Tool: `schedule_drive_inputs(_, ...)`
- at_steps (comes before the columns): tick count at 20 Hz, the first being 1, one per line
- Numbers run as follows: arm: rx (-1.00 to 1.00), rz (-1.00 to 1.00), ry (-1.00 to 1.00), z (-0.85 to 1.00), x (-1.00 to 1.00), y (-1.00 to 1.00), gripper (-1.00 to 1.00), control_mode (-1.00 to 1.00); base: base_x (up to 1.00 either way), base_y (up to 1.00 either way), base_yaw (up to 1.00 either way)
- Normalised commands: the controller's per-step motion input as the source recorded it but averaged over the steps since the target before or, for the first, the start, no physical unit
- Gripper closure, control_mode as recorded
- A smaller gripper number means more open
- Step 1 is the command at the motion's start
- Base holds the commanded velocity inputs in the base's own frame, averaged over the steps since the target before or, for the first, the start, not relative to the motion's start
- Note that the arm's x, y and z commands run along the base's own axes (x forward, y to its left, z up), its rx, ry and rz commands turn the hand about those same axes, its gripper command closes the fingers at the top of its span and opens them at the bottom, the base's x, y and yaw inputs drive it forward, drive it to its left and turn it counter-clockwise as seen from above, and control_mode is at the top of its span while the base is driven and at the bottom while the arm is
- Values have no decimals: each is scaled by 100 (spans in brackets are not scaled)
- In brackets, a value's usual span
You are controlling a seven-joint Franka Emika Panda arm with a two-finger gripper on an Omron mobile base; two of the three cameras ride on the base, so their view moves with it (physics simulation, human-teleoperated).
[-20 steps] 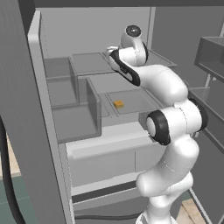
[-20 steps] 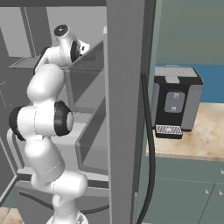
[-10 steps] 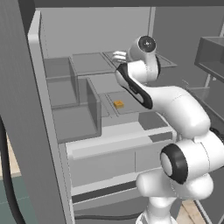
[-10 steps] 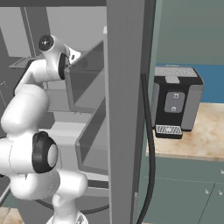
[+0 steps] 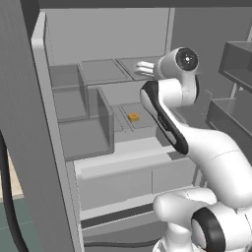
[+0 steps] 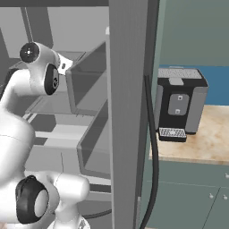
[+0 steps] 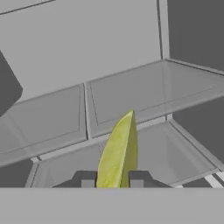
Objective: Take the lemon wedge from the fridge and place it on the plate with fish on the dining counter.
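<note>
The hand view shows the tool pinching the lemon wedge, which rises yellow-green between its fingertips; the left base view shows instead a small orange piece on the lower fridge shelf, below the tool. Bare glass shelves lie ahead of the tool (open room there). The arm has pulled back toward its base since a second ago.

Base views flank fridge; hand view perhaps inside.

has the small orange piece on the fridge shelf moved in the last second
No. The orange piece sits at the same spot on its shelf, beside the same clear bin.
</note>
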Motion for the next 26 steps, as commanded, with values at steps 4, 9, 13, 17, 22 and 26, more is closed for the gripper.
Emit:
schedule_drive_inputs(4,0,1,25,-3,-100,0,100,-100,0,0,0)
schedule_drive_inputs(9,0,2,27,-46,-100,0,100,-100,0,0,0)
schedule_drive_inputs(13,0,2,6,-17,-96,0,100,-100,0,0,0)
schedule_drive_inputs(17,0,0,-23,0,-33,0,100,-100,0,0,0)
schedule_drive_inputs(22,2,0,-5,-8,-29,0,100,-100,0,0,0)
schedule_drive_inputs(26,0,0,0,0,0,0,100,100,-100,-12,37)
